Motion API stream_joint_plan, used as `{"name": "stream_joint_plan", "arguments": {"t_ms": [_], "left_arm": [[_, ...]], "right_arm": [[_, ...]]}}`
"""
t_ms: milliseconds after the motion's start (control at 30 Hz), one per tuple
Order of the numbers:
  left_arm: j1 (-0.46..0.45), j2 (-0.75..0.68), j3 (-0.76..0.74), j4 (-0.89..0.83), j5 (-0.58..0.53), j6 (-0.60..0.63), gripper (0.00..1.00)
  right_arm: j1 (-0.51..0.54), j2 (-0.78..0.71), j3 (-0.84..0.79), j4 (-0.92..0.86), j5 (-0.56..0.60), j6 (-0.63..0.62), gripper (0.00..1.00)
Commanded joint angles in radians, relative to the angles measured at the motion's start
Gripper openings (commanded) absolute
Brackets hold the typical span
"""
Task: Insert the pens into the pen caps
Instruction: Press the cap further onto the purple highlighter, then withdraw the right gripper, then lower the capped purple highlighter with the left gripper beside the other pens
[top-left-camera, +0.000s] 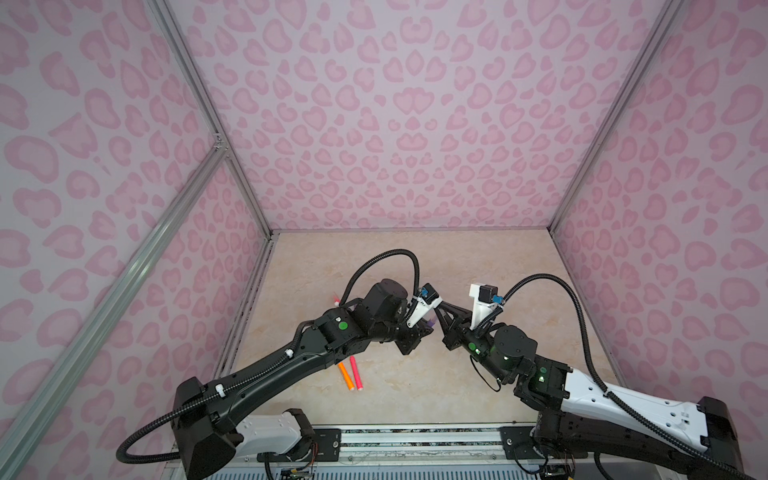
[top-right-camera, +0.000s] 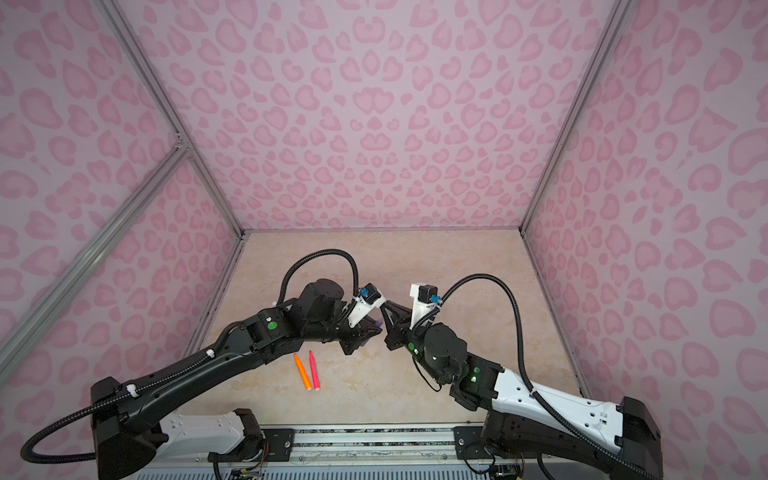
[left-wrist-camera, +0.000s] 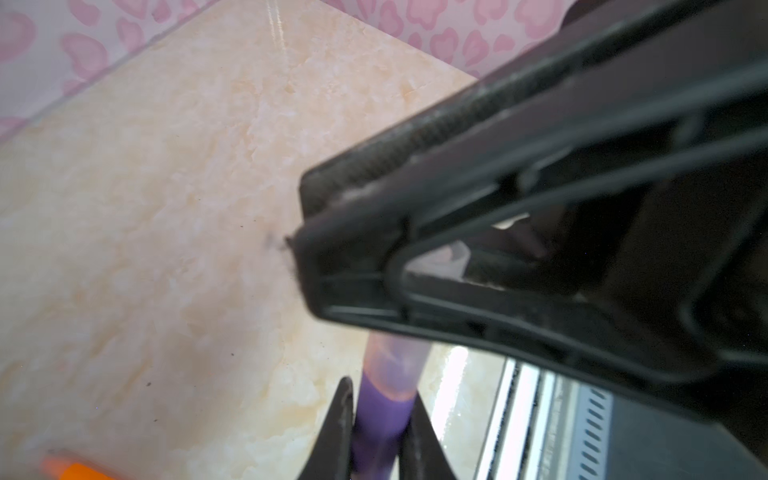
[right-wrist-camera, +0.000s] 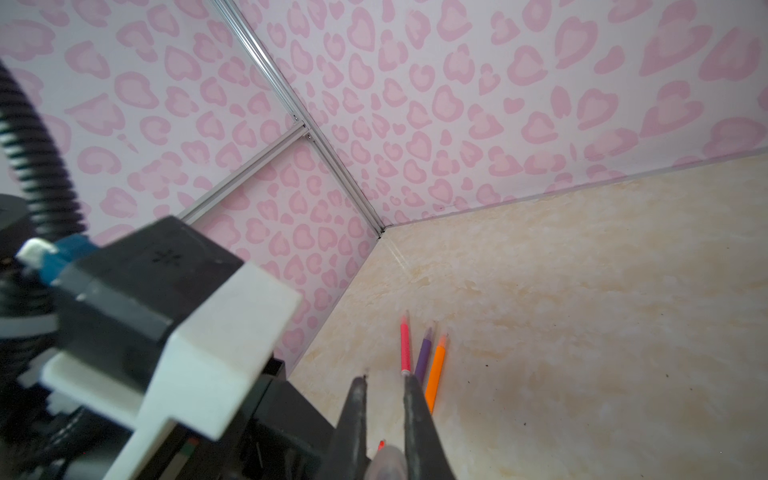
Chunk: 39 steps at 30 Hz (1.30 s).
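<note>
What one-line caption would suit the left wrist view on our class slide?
Close-up: the left gripper holds a purple pen, its tip in a clear cap held by the right gripper.

Purple pen (left-wrist-camera: 376, 424) in clear cap (left-wrist-camera: 395, 361); orange pen (top-left-camera: 345, 376), pink pen (top-left-camera: 356, 373) flat

Walls: pale lilac panels (top-left-camera: 395, 124) printed with pink heart-like blotches, standing at 9, 12 and 3 o'clock.
Frame: silver metal rails (top-left-camera: 201, 95) along the wall corners; one slanting brace (top-left-camera: 124, 286) at 9 o'clock.
Tabletop: cream marble-patterned slab (top-left-camera: 457, 257), slightly glossy, with small dark specks.
Front edge: metal track (top-left-camera: 415, 440) and ribbed grille (top-left-camera: 415, 474) at 6 o'clock.
Light: soft, even, dimmer toward the picture corners.
</note>
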Motion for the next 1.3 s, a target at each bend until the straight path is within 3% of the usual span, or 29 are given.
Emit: {"name": "stream_joint_plan", "arguments": {"t_ms": [0, 133, 200, 500, 533, 667, 800, 867, 933, 1167, 1267], "left_arm": [[0.093, -0.021, 0.010, 0.582, -0.018, -0.270, 0.04], [0.109, -0.022, 0.027, 0.583, 0.158, -0.277, 0.04], [0.109, -0.025, 0.030, 0.579, 0.186, -0.277, 0.04], [0.110, -0.079, -0.037, 0.572, 0.090, -0.235, 0.04], [0.108, -0.085, -0.048, 0.564, 0.068, -0.228, 0.04], [0.108, -0.099, -0.102, 0.540, -0.030, -0.214, 0.04], [0.111, -0.102, -0.192, 0.540, -0.066, -0.215, 0.04], [0.111, -0.108, -0.243, 0.538, -0.124, -0.228, 0.04], [0.115, -0.106, -0.277, 0.501, -0.258, -0.270, 0.04], [0.213, 0.019, -0.289, 0.311, -0.608, -0.455, 0.04], [0.233, 0.125, -0.257, 0.266, -0.631, -0.476, 0.04]], "right_arm": [[0.004, -0.023, -0.066, -0.164, -0.244, -0.040, 0.00], [-0.018, -0.060, -0.098, -0.107, -0.345, -0.056, 0.00], [-0.018, -0.070, -0.100, -0.102, -0.370, -0.066, 0.00], [-0.026, -0.061, -0.025, -0.213, -0.286, -0.072, 0.00], [-0.034, -0.057, -0.009, -0.234, -0.276, -0.072, 0.05], [-0.067, -0.064, 0.043, -0.293, -0.221, -0.079, 0.55], [-0.115, -0.076, 0.106, -0.354, -0.203, -0.101, 0.84], [-0.133, -0.081, 0.133, -0.383, -0.193, -0.116, 0.89], [-0.150, -0.085, 0.147, -0.399, -0.174, -0.126, 0.93], [-0.237, -0.041, 0.098, -0.404, -0.053, -0.071, 0.93], [-0.255, 0.022, 0.040, -0.355, 0.036, -0.094, 0.92]]}}
